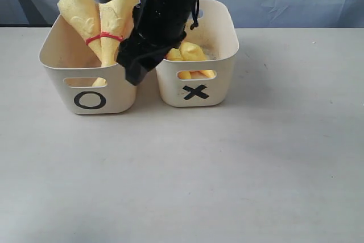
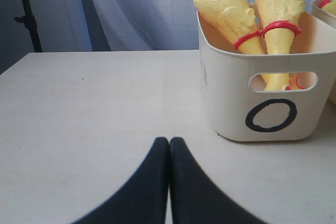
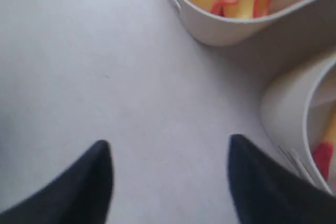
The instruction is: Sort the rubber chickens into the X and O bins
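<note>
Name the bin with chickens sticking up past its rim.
The O bin, left in the exterior view: two chickens stand tall above its rim. In the X bin one chicken reaches up only to the rim.

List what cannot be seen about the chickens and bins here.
Exterior view: the arm hides part of the X bin; its chickens cannot be counted.
Left wrist view: the top edge cuts off both chickens in the O bin.
Right wrist view: blurred; no bin mark shows.
</note>
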### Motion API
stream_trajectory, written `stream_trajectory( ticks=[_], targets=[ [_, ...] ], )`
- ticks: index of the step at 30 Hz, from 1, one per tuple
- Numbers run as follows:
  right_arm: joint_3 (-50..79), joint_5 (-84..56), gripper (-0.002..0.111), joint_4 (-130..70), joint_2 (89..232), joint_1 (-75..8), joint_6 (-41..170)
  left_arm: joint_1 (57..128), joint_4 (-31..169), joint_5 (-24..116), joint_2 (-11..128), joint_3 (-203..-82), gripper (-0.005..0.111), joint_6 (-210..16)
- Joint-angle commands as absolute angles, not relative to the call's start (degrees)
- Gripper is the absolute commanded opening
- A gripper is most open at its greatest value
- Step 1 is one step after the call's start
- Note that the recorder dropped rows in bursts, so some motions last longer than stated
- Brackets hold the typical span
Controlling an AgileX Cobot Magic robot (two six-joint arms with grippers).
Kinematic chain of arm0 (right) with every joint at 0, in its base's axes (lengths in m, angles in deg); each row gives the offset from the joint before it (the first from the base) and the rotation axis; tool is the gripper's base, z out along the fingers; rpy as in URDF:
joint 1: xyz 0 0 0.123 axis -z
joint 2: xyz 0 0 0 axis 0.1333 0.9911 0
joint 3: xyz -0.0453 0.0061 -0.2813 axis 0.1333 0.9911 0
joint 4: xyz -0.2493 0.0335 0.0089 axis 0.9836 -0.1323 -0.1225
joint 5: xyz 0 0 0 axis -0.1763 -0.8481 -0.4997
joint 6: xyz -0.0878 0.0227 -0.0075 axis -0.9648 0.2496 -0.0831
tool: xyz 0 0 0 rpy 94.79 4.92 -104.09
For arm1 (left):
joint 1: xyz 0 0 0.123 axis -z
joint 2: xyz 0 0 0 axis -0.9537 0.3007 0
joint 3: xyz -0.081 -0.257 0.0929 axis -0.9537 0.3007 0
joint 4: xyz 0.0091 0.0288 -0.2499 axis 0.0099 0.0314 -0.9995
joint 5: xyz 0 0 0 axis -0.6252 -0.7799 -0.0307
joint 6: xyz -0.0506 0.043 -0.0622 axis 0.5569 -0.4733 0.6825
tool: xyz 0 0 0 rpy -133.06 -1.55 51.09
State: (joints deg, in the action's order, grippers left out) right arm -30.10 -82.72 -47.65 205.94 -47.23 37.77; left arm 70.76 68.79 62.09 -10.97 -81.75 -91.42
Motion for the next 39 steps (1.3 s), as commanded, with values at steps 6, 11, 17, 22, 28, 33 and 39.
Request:
stream_trajectory(
  ticks=[6,11,17,22,28,33,39],
  targets=[
    [-18.77,-83.6,0.002,-42.43,196.52,-47.12,43.05,71.02,68.42,61.66,-11.24,-81.87,0.0,-91.26],
    [-6.27,-83.6,0.002,-34.56,187.63,-47.12,46.1,71.02,68.42,61.66,-11.24,-81.87,0.0,-91.26],
    [12.04,-83.6,0.002,-24.64,174.15,-47.12,53.52,71.02,68.42,61.66,-11.24,-81.87,0.0,-91.26],
    [20.29,-83.6,0.002,-21.72,161.31,-47.12,64.84,71.02,68.42,61.66,-11.24,-81.87,0.0,-91.26],
    [21.24,-83.6,0.002,-21.72,153.97,-47.12,64.84,71.02,68.42,61.66,-11.24,-81.87,0.0,-91.26],
    [21.24,-83.6,0.002,-21.15,151.29,-47.78,64.84,71.02,68.42,61.66,-11.24,-81.87,0.0,-91.26],
    [21.24,-77.69,0.002,-24.76,142.5,-47.63,64.84,71.02,68.42,61.66,-11.24,-81.87,0.0,-91.26]
  ],
)
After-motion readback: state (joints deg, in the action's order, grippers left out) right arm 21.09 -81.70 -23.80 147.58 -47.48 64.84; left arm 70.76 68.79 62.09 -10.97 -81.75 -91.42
